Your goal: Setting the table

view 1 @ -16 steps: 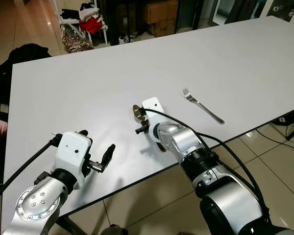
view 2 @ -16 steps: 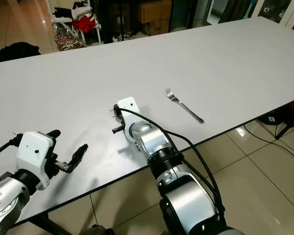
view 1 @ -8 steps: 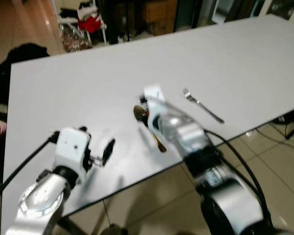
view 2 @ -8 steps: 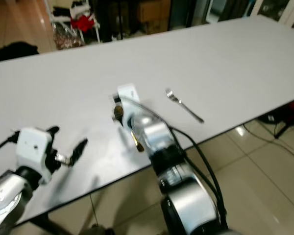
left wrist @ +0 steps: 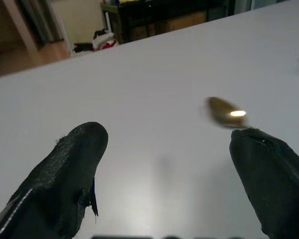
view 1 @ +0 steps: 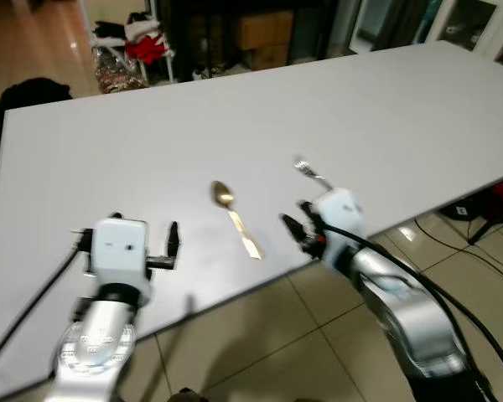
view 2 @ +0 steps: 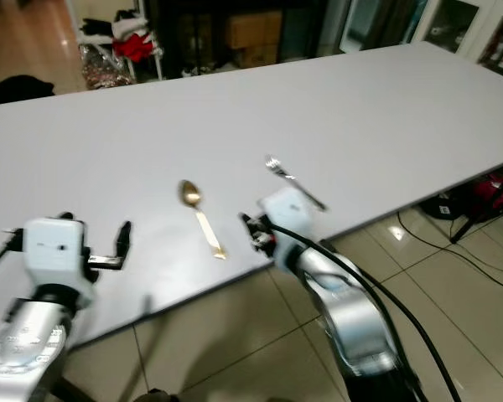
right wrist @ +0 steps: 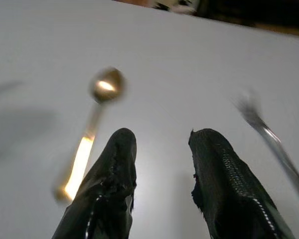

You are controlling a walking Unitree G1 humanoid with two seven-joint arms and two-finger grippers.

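Note:
A gold spoon point(view 1: 235, 219) lies on the white table point(view 1: 235, 117) near its front edge, bowl pointing away from me. To its right rests a silver fork point(view 1: 308, 172), partly behind my right wrist. My right gripper point(view 1: 295, 233) hovers at the table's edge between spoon and fork, open and empty. In the right wrist view its fingers point(right wrist: 114, 174) stand apart, with the spoon point(right wrist: 92, 124) on one side and the fork point(right wrist: 269, 134) on the other. My left gripper point(view 1: 172, 243) is open wide, left of the spoon. The spoon bowl point(left wrist: 224, 110) shows beyond one left finger.
Past the table's far edge stand cardboard boxes point(view 1: 264, 32), a rack with red clothes point(view 1: 138, 42) and a black bag point(view 1: 33, 88). Tiled floor point(view 1: 260, 343) lies below the front edge, with cables at the right point(view 1: 486, 209).
My right gripper has let go of the spoon and drawn back to the table's front edge; the spoon now lies free. The camera has shifted too.

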